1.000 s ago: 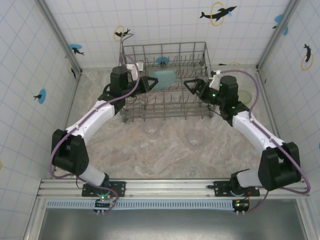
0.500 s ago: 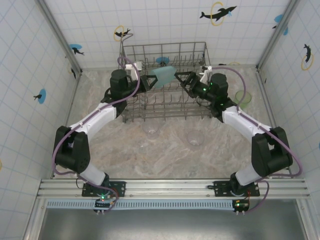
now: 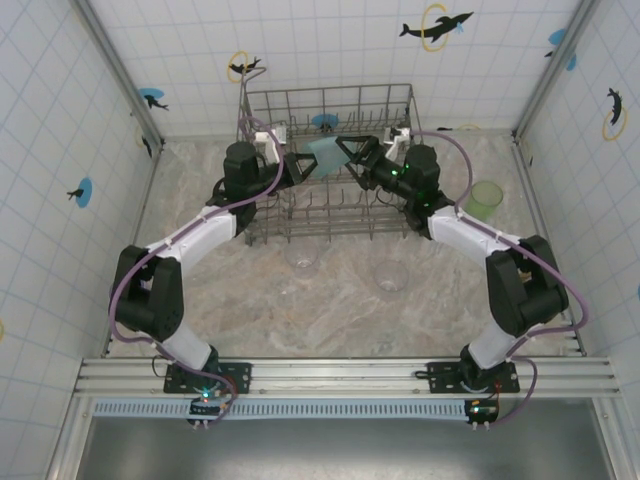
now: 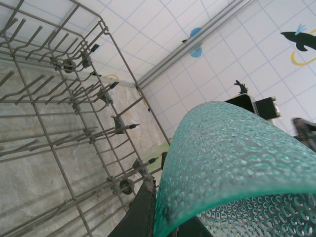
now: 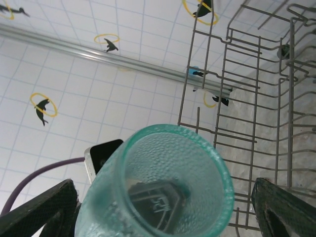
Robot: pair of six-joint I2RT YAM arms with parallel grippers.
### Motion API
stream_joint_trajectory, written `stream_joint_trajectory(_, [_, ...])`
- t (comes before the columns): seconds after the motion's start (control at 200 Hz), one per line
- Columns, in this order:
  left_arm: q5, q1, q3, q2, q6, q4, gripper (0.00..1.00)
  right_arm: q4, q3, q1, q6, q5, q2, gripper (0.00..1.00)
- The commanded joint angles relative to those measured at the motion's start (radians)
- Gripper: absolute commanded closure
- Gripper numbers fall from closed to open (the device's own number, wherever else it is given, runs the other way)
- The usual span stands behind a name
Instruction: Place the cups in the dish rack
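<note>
Since the earlier frame we see the right end effector (image 3: 350, 152) has swung in leftward over the dish rack (image 3: 380, 105), from above the rack's right end to right against the teal cup (image 3: 326, 153); the left end effector (image 3: 306, 166) has barely shifted. The left end effector is pinching the teal cup (image 4: 232, 163) by its wall and holds it tilted on its side above the rack's tines. The cup's closed base faces the right end effector (image 5: 163, 210), whose fingers (image 5: 42, 207) are spread wide to either side of the base; we cannot tell whether they touch it. To the right of and behind the right end effector a light green cup (image 3: 486, 199) stands on the tabletop (image 3: 450, 300) outside the rack. Two clear cups (image 3: 302, 256) (image 3: 390, 273) sit on the tabletop nearer the arm bases than both end effectors, just outside the rack's front wall.
</note>
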Motion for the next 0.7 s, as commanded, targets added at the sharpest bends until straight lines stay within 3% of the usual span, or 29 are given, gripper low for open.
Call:
stream_joint_trajectory(0.0, [0.022,0.002,-0.015,0.011,-0.013,0.061,1.00,0.055,0.056,0.009,0.048,0.041,0.025,0.09])
stream_joint_trajectory(0.305, [0.032,0.002,-0.029,0.014,-0.032,0.090,1.00,0.107,0.098,0.040,0.107,0.085,0.072,0.19])
stream_joint_trajectory(0.696, [0.033,0.002,-0.029,0.014,-0.040,0.074,1.00,0.179,0.056,0.057,0.168,0.113,0.074,0.54])
